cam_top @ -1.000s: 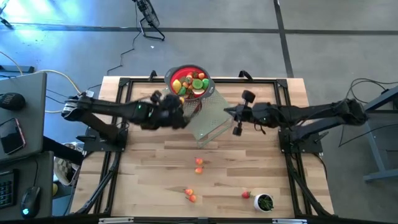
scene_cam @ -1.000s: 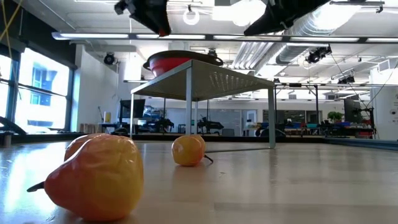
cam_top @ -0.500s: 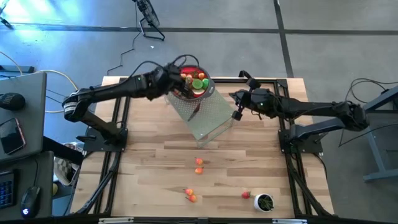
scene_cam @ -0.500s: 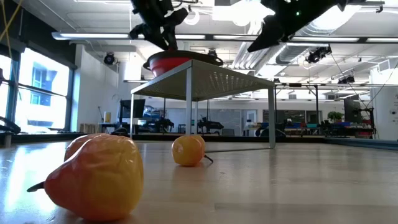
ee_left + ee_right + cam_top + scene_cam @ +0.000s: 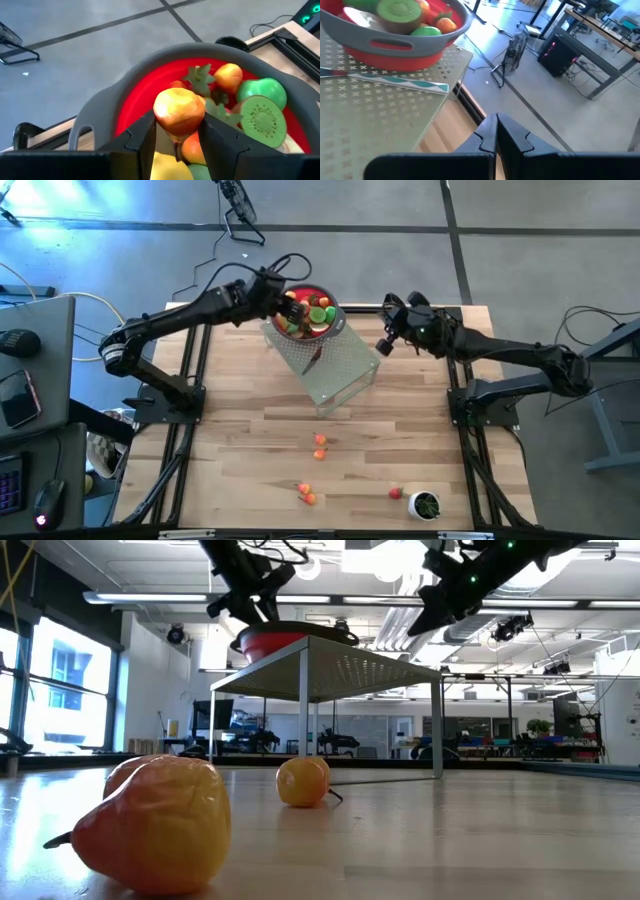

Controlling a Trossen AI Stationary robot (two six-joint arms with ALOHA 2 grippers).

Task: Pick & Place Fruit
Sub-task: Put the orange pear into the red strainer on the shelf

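The left gripper pinches an orange-yellow fruit piece just over the red bowl, which holds a kiwi half, a green pear and more fruit. The right gripper, fingers together, hovers beside the perforated stand.

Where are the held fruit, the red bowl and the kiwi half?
held fruit (image 5: 179, 111), left wrist view, its orange-yellow front.
red bowl (image 5: 140, 97), left wrist view, bare red inner wall.
kiwi half (image 5: 263, 119), left wrist view, its cut green face.
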